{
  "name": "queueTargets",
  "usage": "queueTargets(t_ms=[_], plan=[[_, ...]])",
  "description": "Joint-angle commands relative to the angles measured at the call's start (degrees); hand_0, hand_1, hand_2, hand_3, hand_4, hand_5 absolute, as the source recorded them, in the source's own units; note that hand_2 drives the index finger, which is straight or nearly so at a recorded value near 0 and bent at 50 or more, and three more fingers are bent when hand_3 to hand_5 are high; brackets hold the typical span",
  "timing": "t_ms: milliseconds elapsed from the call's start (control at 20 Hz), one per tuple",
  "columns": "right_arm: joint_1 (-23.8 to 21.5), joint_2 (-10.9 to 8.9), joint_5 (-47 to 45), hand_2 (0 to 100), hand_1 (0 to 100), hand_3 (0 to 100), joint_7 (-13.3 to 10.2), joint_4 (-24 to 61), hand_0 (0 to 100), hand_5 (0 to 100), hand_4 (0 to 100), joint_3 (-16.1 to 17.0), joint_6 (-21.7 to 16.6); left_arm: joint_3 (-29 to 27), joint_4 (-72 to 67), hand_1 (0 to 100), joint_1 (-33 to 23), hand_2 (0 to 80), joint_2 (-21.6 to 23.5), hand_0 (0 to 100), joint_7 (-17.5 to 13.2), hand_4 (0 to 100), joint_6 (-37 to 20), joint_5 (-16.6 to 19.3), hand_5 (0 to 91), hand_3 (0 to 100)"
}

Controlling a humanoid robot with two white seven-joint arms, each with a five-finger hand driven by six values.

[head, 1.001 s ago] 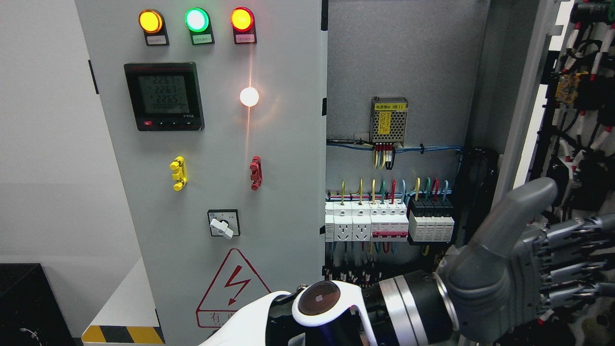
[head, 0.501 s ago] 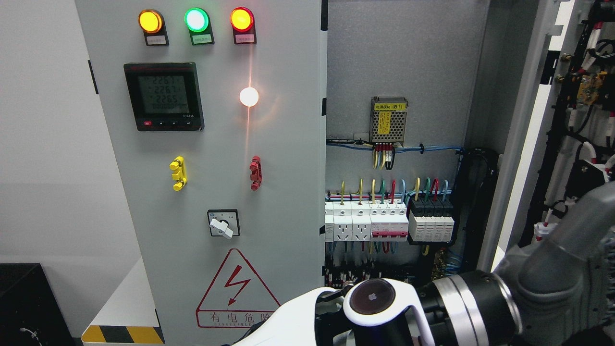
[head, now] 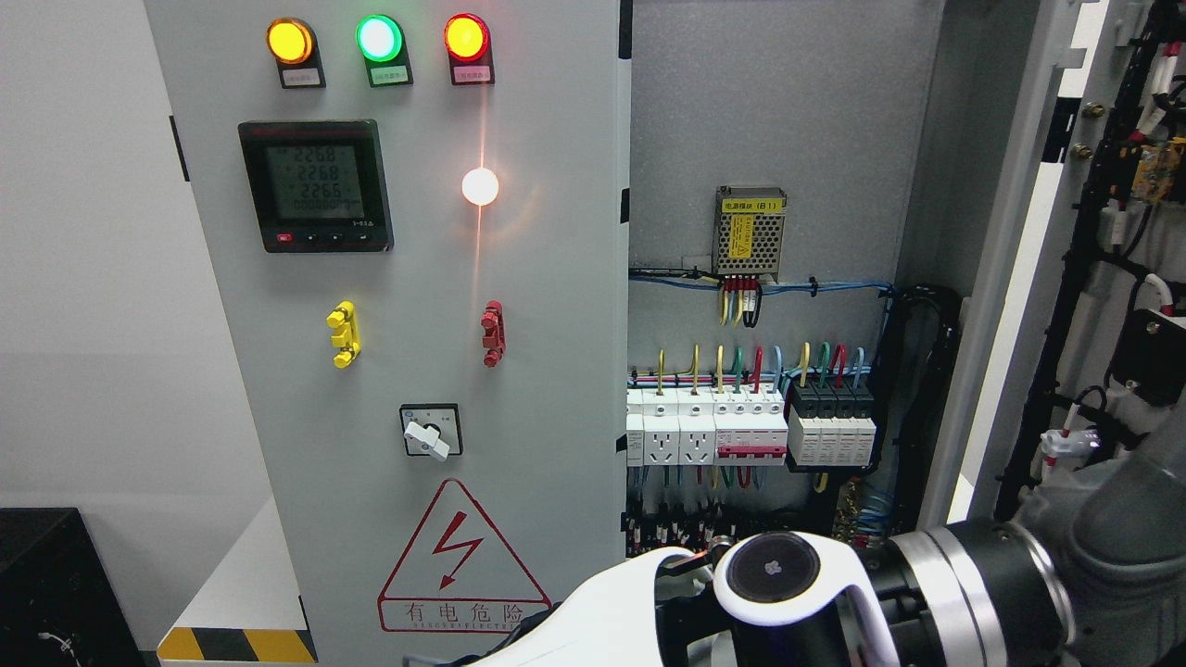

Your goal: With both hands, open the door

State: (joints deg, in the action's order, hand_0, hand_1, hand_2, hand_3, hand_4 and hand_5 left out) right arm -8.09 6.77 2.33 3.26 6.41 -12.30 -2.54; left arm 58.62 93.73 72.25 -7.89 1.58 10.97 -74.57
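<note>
The left hand [head: 1126, 528] sits at four o'clock against the swung-open right door [head: 1028, 232]. Whether it grips cannot be told. Breakers [head: 750, 426] show inside.

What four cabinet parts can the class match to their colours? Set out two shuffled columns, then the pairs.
Parts:
1. left handle
2. right handle
3. middle lamp
4. selector knob

Colours:
A. white
B. red
C. yellow
D. green

Pairs: 1-C, 2-B, 3-D, 4-A
</note>
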Motion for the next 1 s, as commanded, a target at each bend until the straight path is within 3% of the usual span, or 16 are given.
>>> queueTargets(t_ms=[0,350,751,951], plan=[[0.0,0.00,0.0,0,0,0,0.0,0.0,19,0,0,0.0,0.0,1.8,-3.1,0,1.0,0.0,-2.2,0,0.3,0,-0.2,0.0,0.0,0],[0.0,0.00,0.0,0,0,0,0.0,0.0,19,0,0,0.0,0.0,1.7,-0.6,0,0.8,0.0,-0.7,0,0.4,0,-0.3,-0.1,0.0,0],[0.0,0.00,0.0,0,0,0,0.0,0.0,19,0,0,0.0,0.1,0.1,11.0,0,-2.3,0.0,15.0,0,0.4,0,-0.9,-0.6,0.0,0],[0.0,0.00,0.0,0,0,0,0.0,0.0,19,0,0,0.0,0.0,-1.5,17.4,0,-7.4,0.0,23.2,0,0.2,0,-0.9,-1.4,0.0,0]])
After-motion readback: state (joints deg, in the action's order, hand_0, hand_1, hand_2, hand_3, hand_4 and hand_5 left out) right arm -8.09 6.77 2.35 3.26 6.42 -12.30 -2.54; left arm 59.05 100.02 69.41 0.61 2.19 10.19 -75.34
